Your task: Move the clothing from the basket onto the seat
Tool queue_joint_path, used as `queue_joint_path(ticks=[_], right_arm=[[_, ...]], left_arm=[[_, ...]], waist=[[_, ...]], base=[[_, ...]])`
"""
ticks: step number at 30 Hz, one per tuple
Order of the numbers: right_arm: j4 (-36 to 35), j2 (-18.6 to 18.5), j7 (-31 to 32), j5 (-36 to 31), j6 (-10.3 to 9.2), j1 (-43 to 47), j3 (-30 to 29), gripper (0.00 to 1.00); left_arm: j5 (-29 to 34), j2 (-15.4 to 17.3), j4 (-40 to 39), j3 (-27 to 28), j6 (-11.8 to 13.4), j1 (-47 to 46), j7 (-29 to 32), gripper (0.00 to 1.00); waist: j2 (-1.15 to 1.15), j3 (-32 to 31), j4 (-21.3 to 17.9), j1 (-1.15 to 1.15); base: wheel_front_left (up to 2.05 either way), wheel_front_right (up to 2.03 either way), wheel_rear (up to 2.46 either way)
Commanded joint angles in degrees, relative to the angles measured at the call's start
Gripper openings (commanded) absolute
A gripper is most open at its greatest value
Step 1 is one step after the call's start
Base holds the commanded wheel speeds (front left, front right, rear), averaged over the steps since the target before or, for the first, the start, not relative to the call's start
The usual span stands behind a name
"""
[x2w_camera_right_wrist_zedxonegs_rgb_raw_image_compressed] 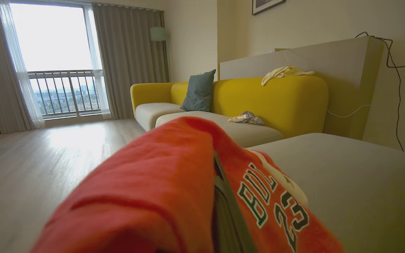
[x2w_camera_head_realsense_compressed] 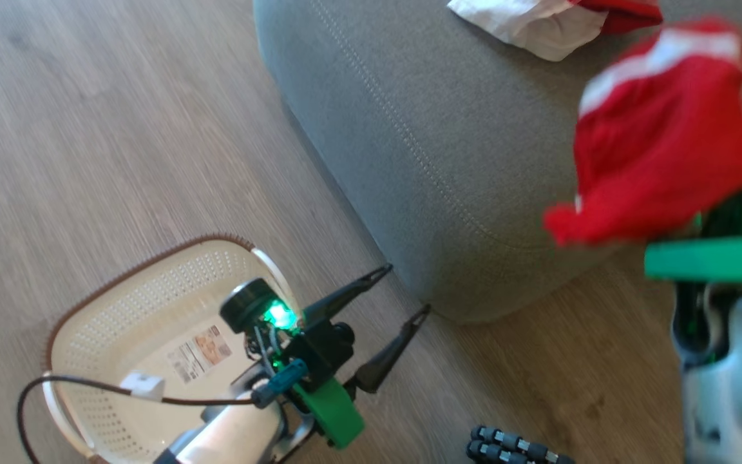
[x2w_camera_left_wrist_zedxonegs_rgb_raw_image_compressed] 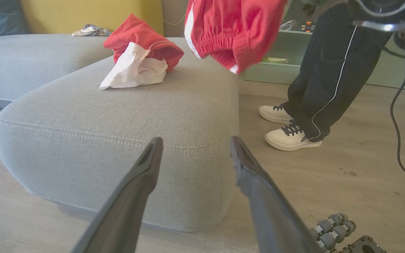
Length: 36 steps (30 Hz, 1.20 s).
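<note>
The cream basket (x2w_camera_head_realsense_compressed: 120,309) stands on the wooden floor at lower left, holding just its label. My left gripper (x2w_camera_head_realsense_compressed: 403,293) hangs open beside it, its fingers (x2w_camera_left_wrist_zedxonegs_rgb_raw_image_compressed: 146,175) pointing at the grey seat (x2w_camera_head_realsense_compressed: 448,142). A half red, half white garment (x2w_camera_head_realsense_compressed: 538,26) lies crumpled on the seat (x2w_camera_left_wrist_zedxonegs_rgb_raw_image_compressed: 118,116), and it shows again in the left wrist view (x2w_camera_left_wrist_zedxonegs_rgb_raw_image_compressed: 139,56). My right gripper (x2w_camera_right_wrist_zedxonegs_rgb_raw_image_compressed: 222,189) is shut on the red garment with a white stripe (x2w_camera_head_realsense_compressed: 661,142). That garment (x2w_camera_right_wrist_zedxonegs_rgb_raw_image_compressed: 174,189) drapes over its fingers and hangs above the seat's near end (x2w_camera_left_wrist_zedxonegs_rgb_raw_image_compressed: 234,31).
A person's legs in dark trousers (x2w_camera_left_wrist_zedxonegs_rgb_raw_image_compressed: 329,70) and white shoes (x2w_camera_left_wrist_zedxonegs_rgb_raw_image_compressed: 290,137) stand on the floor beside the seat. A black cable (x2w_camera_left_wrist_zedxonegs_rgb_raw_image_compressed: 397,116) hangs at the right. My base's rollers (x2w_camera_head_realsense_compressed: 513,448) sit near the seat's foot. Yellow sofa backs (x2w_camera_right_wrist_zedxonegs_rgb_raw_image_compressed: 269,102) rise behind it.
</note>
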Motion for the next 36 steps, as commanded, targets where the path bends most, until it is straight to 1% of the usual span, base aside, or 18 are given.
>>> queue_joint_path(ticks=[1, 3, 6, 10, 14, 18, 24, 28, 29, 30, 32, 36], right_arm=[[-2.13, -0.61, -0.37, -0.58, -0.01, -3.84, 1.21, 0.00], [-1.24, -1.29, -0.37, -0.96, -0.01, -7.56, 1.60, 0.00], [1.58, -3.56, -0.37, -0.68, -0.01, -13.64, 1.64, 0.00], [7.25, -6.67, -0.36, 1.30, -0.01, -22.28, 0.74, 0.00], [14.34, -9.24, 1.82, 3.16, -0.01, -30.92, -0.54, 0.00], [20.80, -12.38, 2.73, 2.29, -0.01, -38.70, -1.74, 0.00], [29.21, -17.17, 3.85, 0.35, -0.01, -47.83, -3.23, 0.00], [34.93, -20.46, 4.85, -1.72, -0.01, -52.15, -6.48, 0.00], [38.32, -22.22, 5.61, -2.40, -0.01, -54.56, -8.56, 0.00], [39.94, -23.06, 5.92, -2.87, -0.01, -55.73, -9.57, 0.00], [42.93, -24.24, 6.54, -3.88, -0.01, -57.82, -11.97, 0.00], [47.01, -25.41, 7.12, -7.04, -0.01, -60.73, -15.99, 0.00]], left_arm=[[0.53, 0.77, -2.32, 2.09, -0.07, -2.33, -0.28, 1.00], [0.74, 1.51, -2.54, 2.52, -0.07, -2.34, -0.28, 1.00], [1.12, 2.69, -3.05, 3.11, -0.07, -2.44, -0.28, 1.00], [1.57, 4.04, -3.80, 3.96, -0.07, -2.55, -0.28, 1.00], [2.35, 5.28, -4.34, 4.44, -0.07, -2.78, -0.28, 1.00], [2.55, 5.97, -5.21, 3.01, -0.07, -3.69, -0.28, 1.00], [2.45, 5.71, -5.38, 2.62, -0.07, -5.70, -0.28, 1.00], [2.37, 5.76, -5.55, 1.64, -0.07, -7.30, -0.28, 1.00], [2.16, 5.67, -5.65, 1.58, -0.07, -8.04, -0.28, 1.00], [2.07, 5.62, -5.69, 1.67, -0.07, -8.39, -0.28, 1.00], [1.89, 5.38, -5.76, 1.88, -0.07, -8.95, -0.28, 1.00], [1.72, 4.91, -5.98, 1.74, -0.07, -9.73, -0.28, 1.00]], waist=[[0.00, 1.21, -0.03, 0.00], [0.00, 2.33, -0.04, 0.00], [0.00, 4.31, -0.01, 0.00], [0.00, 6.94, 0.54, 0.00], [0.00, 9.45, 1.19, 0.00], [0.00, 11.48, 2.80, 0.00], [0.00, 13.85, 6.06, 0.00], [0.00, 15.56, 8.91, 0.00], [0.00, 16.38, 10.43, 0.00], [0.00, 16.86, 11.14, 0.00], [0.00, 17.75, 12.56, 0.00], [0.00, 19.49, 15.00, 0.00]], base=[[0.00, 0.00, 0.00], [0.00, 0.00, 0.00], [0.00, 0.00, 0.00], [0.00, 0.00, 0.00], [0.00, 0.00, 0.00], [0.00, 0.00, 0.00], [0.00, 0.00, 0.00], [0.00, 0.00, 0.00], [0.00, 0.00, 0.00], [0.00, 0.00, 0.00], [0.00, 0.00, 0.00], [0.00, 0.00, 0.00]])
